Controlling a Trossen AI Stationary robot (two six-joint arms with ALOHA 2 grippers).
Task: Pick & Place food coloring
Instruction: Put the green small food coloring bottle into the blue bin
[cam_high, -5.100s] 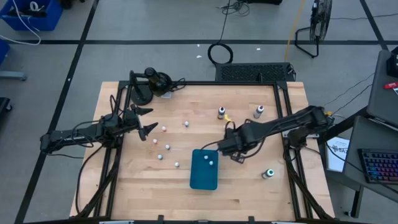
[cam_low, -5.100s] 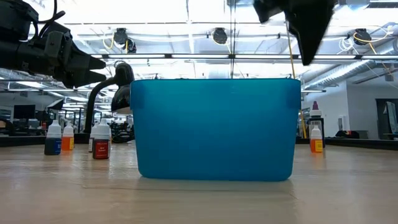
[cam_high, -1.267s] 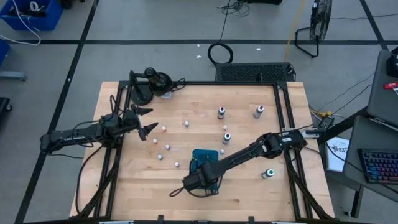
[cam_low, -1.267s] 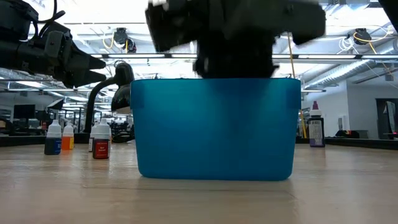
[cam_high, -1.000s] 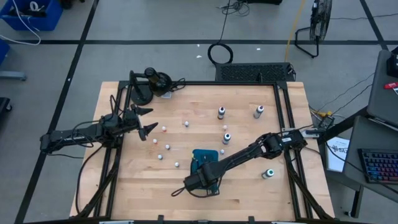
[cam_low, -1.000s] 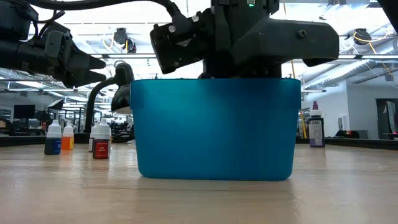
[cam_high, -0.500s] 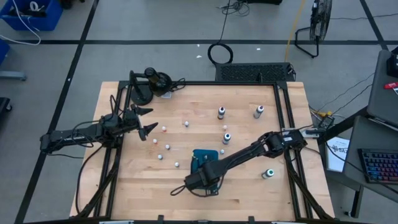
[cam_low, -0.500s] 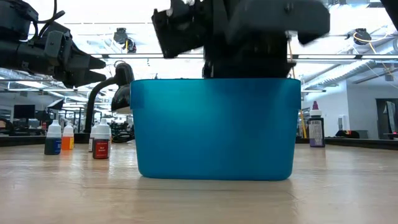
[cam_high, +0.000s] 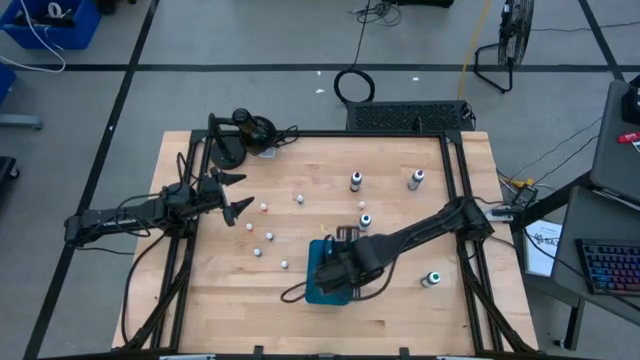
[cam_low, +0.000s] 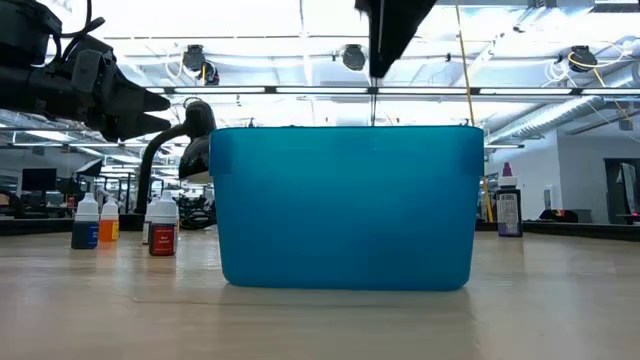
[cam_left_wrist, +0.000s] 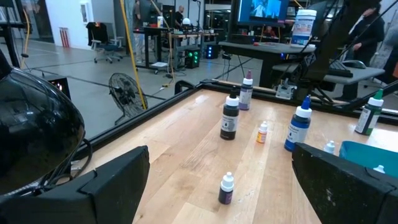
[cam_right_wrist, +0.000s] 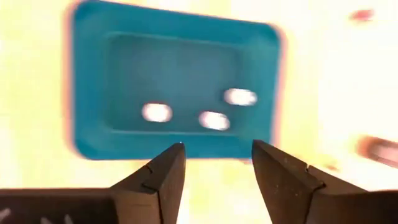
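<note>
Holding three white-capped food coloring bottles (cam_right_wrist: 214, 120), the teal tray (cam_right_wrist: 87, 74) sits below the empty, parted right gripper (cam_right_wrist: 217, 163).

A teal tray (cam_high: 327, 290) lies flat on the wooden counter (cam_high: 240, 300), near its front edge and about midway across. In the low view the tray (cam_low: 345, 205) fills the middle of the picture. A black lamp (cam_high: 243, 132) stands at the counter's far left corner. On the floor beyond the counter a black cable coil (cam_high: 353, 86) lies next to a dark grille (cam_high: 410, 116), and a fan (cam_high: 510, 40) stands farther right. A blue bin (cam_high: 48, 22) sits at the far left. A keyboard (cam_high: 610, 268) rests on a desk at the right. In the left wrist view, what seems to be a lit screen (cam_left_wrist: 265, 10) hangs behind a dark desk (cam_left_wrist: 273, 53).
</note>
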